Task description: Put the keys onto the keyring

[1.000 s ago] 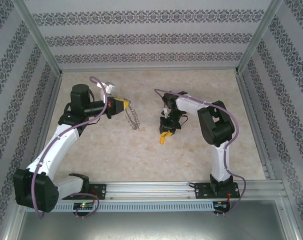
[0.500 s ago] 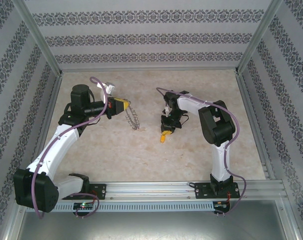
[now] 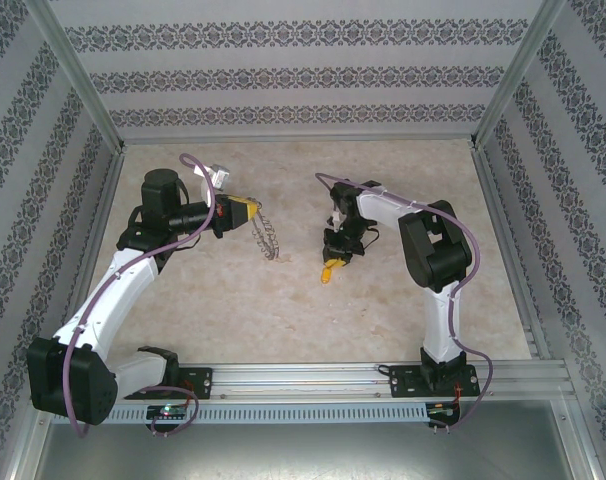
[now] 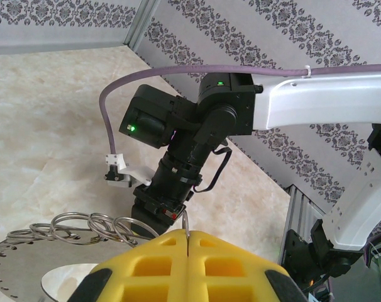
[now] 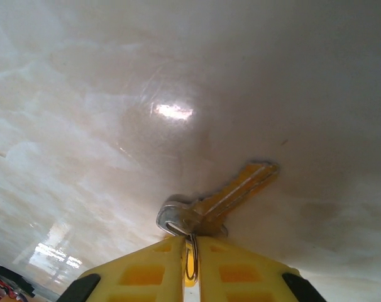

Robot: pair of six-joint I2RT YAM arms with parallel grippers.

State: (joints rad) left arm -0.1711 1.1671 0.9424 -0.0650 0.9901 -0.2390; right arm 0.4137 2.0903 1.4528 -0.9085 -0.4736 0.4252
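White arms (image 3: 113, 290) with black joints, purple cables (image 4: 103, 107), yellow tools (image 3: 245, 210).

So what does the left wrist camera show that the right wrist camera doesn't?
Left wrist camera: the grey keyring with its wire loops, a strand pinched in the left fingers, plus the right arm opposite and the patterned wall. Right wrist camera: a small orange key, apparently resting against the table, its little ring pinched between the right fingers. Both: yellow fingers closed at the bottom edge, and the pale marbled table.
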